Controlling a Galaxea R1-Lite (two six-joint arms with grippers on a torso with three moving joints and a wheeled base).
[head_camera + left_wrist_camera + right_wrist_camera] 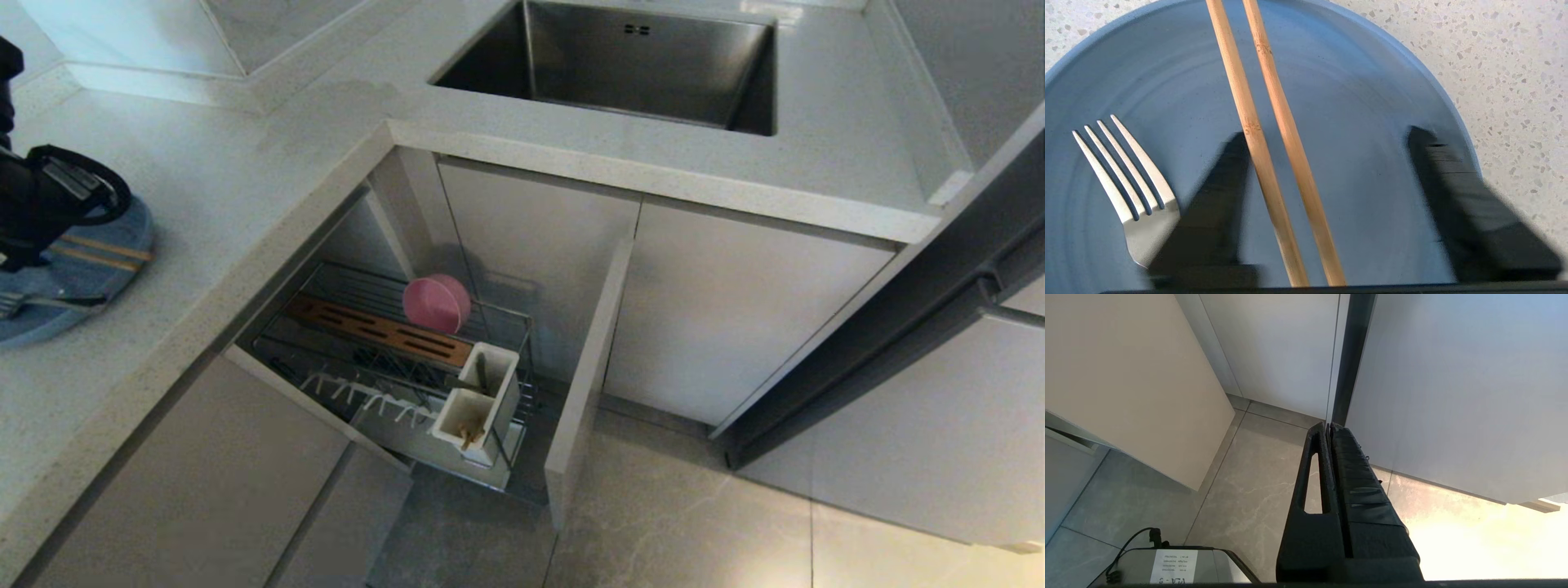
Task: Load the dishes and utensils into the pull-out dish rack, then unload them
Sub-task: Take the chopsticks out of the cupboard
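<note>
The left end effector [1327, 155] hangs low over the blue plate [1372, 102] at the far left of the bench [245, 188], fingers apart, straddling the chopsticks [1274, 134] without touching them. The right end effector [1331, 428] sits low by the cabinet fronts, its fingers pressed together and holding nothing. The pull-out dish rack [392, 359] stands open below the bench edge. The pink bowl [437, 303] stands on edge at the rack's far side. A fork [1126, 163] lies on the plate beside the chopsticks. The utensil box [482, 408] is at the rack's right end.
</note>
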